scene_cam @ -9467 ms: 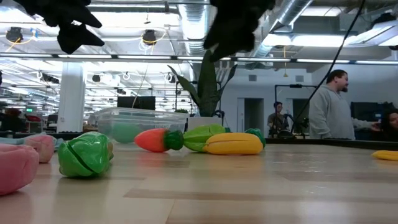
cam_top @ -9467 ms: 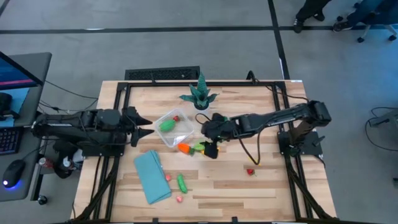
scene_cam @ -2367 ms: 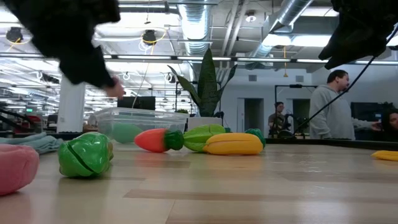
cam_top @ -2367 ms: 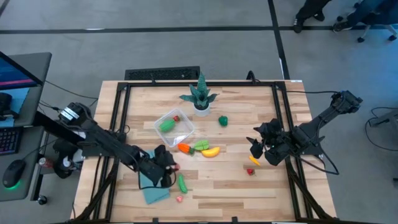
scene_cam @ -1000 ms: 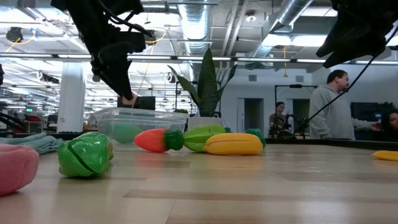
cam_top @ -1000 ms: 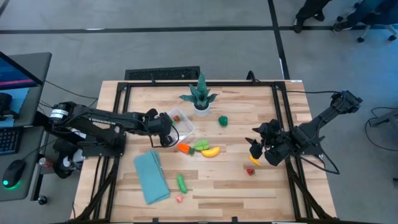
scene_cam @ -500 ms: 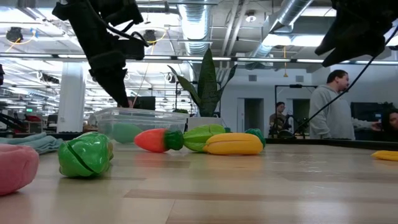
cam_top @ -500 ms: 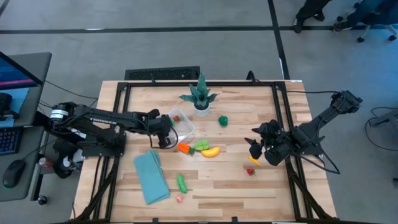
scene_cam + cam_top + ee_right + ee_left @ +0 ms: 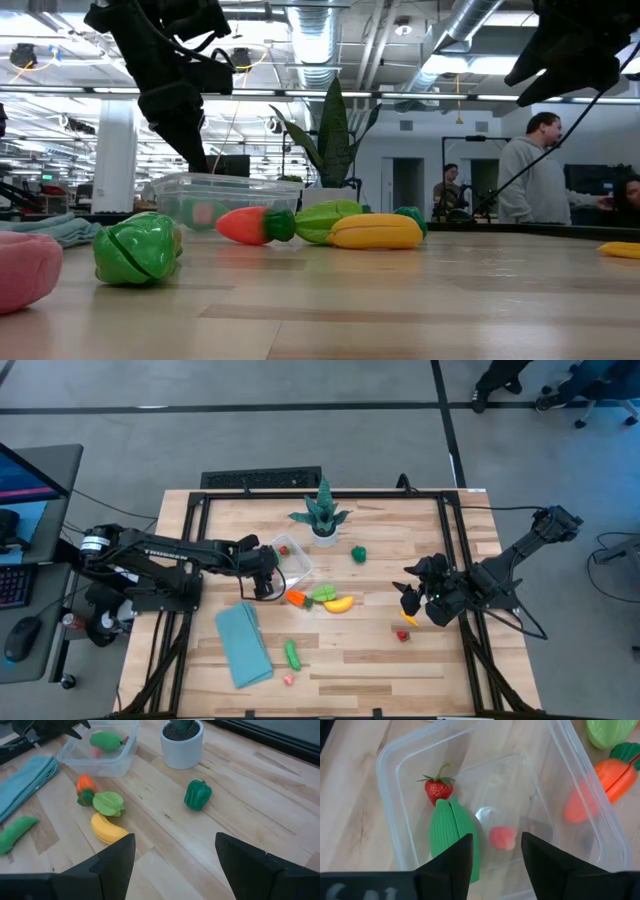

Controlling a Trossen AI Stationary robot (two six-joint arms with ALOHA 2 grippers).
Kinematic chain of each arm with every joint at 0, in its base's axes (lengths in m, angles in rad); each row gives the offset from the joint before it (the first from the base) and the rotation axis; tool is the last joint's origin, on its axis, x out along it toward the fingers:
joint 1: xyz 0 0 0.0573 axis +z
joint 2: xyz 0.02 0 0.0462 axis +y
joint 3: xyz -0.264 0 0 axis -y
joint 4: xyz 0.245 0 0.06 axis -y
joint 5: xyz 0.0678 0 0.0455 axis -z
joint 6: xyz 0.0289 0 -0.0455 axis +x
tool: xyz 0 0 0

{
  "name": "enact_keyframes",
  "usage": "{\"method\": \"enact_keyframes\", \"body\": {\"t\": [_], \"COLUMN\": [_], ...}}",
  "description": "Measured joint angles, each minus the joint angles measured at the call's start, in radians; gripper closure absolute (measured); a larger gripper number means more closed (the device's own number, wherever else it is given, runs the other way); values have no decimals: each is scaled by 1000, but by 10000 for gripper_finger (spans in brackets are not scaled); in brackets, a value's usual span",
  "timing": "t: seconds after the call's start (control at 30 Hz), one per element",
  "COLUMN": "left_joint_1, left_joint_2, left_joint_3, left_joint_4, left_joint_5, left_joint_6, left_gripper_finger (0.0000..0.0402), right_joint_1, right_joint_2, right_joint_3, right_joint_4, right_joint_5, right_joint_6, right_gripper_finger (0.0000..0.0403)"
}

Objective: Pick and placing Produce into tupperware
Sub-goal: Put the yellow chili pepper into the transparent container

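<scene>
The clear tupperware [image 9: 290, 565] stands left of the table's middle. It holds a strawberry [image 9: 438, 790], a green piece [image 9: 452, 837] and a small pink piece [image 9: 502, 837]. My left gripper [image 9: 266, 577] hovers open over its near-left part, and its fingers [image 9: 455, 860] touch nothing. A carrot [image 9: 295, 598], a green leafy piece [image 9: 322, 595] and a banana [image 9: 341, 603] lie just right of the container. A green pepper [image 9: 358, 554] lies farther back. My right gripper [image 9: 413, 595] hangs open above the table's right part.
A folded light-blue cloth [image 9: 244, 645] lies near the front left, with a green pod [image 9: 291, 653] and a pink piece [image 9: 288, 680] beside it. A red piece [image 9: 403, 635] and a yellow one [image 9: 408, 618] lie below my right gripper. A potted teal plant [image 9: 322, 515] stands at the far edge.
The small pink piece that hung at my left gripper's fingertips above the tupperware has dropped and now lies on the container's floor. My left gripper has let it go and stayed over the container. My right arm has moved from over the table's middle to its right part.
</scene>
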Motion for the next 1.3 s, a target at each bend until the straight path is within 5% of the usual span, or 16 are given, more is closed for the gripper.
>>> {"method": "enact_keyframes", "body": {"t": [0.4,0.73,1.3], "left_joint_1": [-21,-69,-139], "left_joint_2": [0,-18,-315], "left_joint_3": [45,184,196], "left_joint_4": [-3,-29,-23], "left_joint_5": [9,11,-12], "left_joint_6": [52,111,-23], "left_gripper_finger": [223,223,223], "right_joint_1": [104,333,292], "right_joint_2": [0,58,378], "right_joint_3": [0,0,0], "right_joint_4": [-13,-166,-127], "right_joint_5": [-160,-153,-237], "right_joint_6": [11,299,325], "right_gripper_finger": [133,133,133]}}
